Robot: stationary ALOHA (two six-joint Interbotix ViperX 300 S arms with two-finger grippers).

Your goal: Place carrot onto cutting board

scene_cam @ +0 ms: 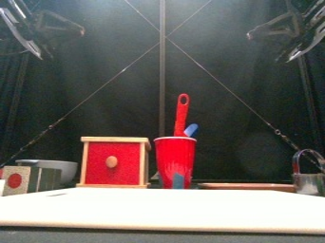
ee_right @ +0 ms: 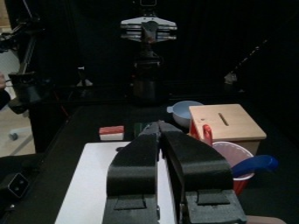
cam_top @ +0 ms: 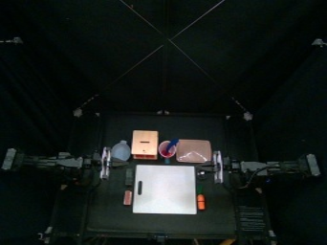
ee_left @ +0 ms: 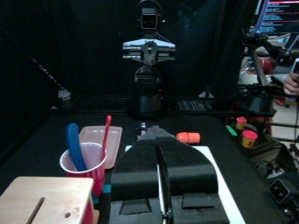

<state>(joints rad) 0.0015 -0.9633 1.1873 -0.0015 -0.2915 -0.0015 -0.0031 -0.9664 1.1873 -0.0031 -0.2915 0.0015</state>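
One white cutting board (cam_top: 167, 189) flat at the table's front middle, with one little orange carrot (cam_top: 202, 202) just off its right edge, not on it. One duller reddish piece (cam_top: 128, 197) off the left edge. Behind the board: one tan box (cam_top: 145, 144), one red cup (cam_top: 167, 149) with two utensils poking out, one pinkish-tan square (cam_top: 193, 149), one pale bowl (cam_top: 119, 150). Two arms parked at the sides, left gripper (ee_left: 167, 145) and right gripper (ee_right: 160, 133) both pinched closed, holding nothing.

Carrot (cam_top: 202, 201) tiny from above; cutting board (scene_cam: 162, 210) edge-on in front view.
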